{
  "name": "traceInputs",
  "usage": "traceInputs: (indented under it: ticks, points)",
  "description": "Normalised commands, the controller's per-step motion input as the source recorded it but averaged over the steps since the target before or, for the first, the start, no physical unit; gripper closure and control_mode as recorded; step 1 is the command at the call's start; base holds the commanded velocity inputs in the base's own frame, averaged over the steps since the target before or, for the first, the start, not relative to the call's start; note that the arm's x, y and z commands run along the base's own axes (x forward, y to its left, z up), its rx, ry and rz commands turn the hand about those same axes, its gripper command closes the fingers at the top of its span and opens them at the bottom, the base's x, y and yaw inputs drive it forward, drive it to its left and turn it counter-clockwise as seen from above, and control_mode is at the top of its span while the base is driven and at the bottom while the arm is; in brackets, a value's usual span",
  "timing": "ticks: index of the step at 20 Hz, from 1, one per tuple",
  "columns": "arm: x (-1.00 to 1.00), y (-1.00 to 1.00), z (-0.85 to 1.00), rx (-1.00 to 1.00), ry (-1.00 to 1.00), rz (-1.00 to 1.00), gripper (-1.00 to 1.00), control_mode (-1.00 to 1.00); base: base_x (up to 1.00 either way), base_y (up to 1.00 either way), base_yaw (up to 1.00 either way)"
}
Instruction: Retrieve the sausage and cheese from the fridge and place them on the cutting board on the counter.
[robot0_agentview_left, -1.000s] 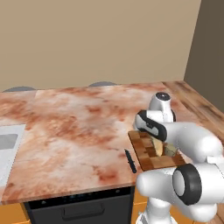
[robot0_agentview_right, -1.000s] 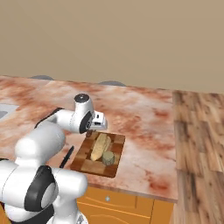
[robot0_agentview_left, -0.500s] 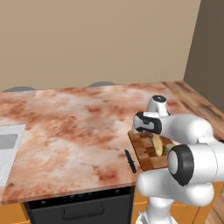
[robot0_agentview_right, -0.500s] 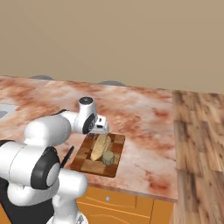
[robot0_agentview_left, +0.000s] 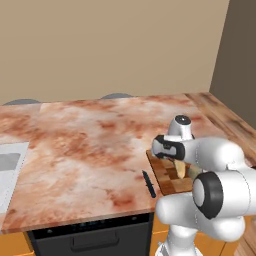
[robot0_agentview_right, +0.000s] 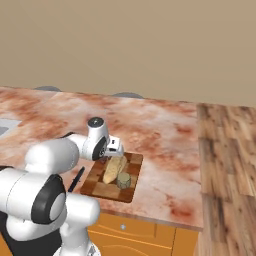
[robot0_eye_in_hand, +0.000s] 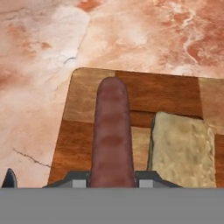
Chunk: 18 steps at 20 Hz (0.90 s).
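sausage (robot0_eye_in_hand: 112, 131): being shown in the hand view as a dark red-brown cylinder with a rounded far end, lying lengthwise over the cutting board (robot0_eye_in_hand: 83, 127); whether it is resting on the wood or being held just above it cannot be told

gripper (robot0_eye_in_hand: 112, 178): being seen low at the board's far end; the near end of the sausage is sitting between the two finger bases, jaws narrowed to about its width; probably being gripped, though contact is being hidden at the bottom of the view

cheese (robot0_eye_in_hand: 181, 148): lying on the board just beside the sausage, a pale tan rough-faced chunk; in the right base view it (robot0_agentview_right: 114, 169) is being seen as the small round greenish item (robot0_agentview_right: 124, 180) by the near end of a longer tan one

counter (robot0_agentview_left: 75, 145): the board (robot0_agentview_left: 165, 172) is being carried near its front edge, with a slim black knife (robot0_agentview_left: 148, 183) just beside it

handling, sausage: being judged light, smooth-skinned, slightly yielding; likely to roll; best being taken across the middle, jaws square to its length

handling, cheese: being judged firmer and thicker, rough enough not to slip; best being pinched across its narrow sides

progress: both items being judged at the board; release remaining
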Motion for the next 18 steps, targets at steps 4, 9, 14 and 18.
traceInputs:
  ticks: [4,9,14,18]
  points:
    - [-0.18,0.01,0.19,0.00,-0.01,0.00,-1.00,-1.00,0.00,0.00,0.00]
    - [-0.06,0.04,0.57,0.00,0.01,0.00,-1.00,-1.00,0.00,0.00,0.00]
    - [-0.43,-0.10,1.00,-0.05,-0.03,0.00,-1.00,-1.00,0.00,0.00,0.00]
    - [-0.70,-0.23,1.00,-0.18,-0.10,0.00,-1.00,-1.00,0.00,0.00,0.00]
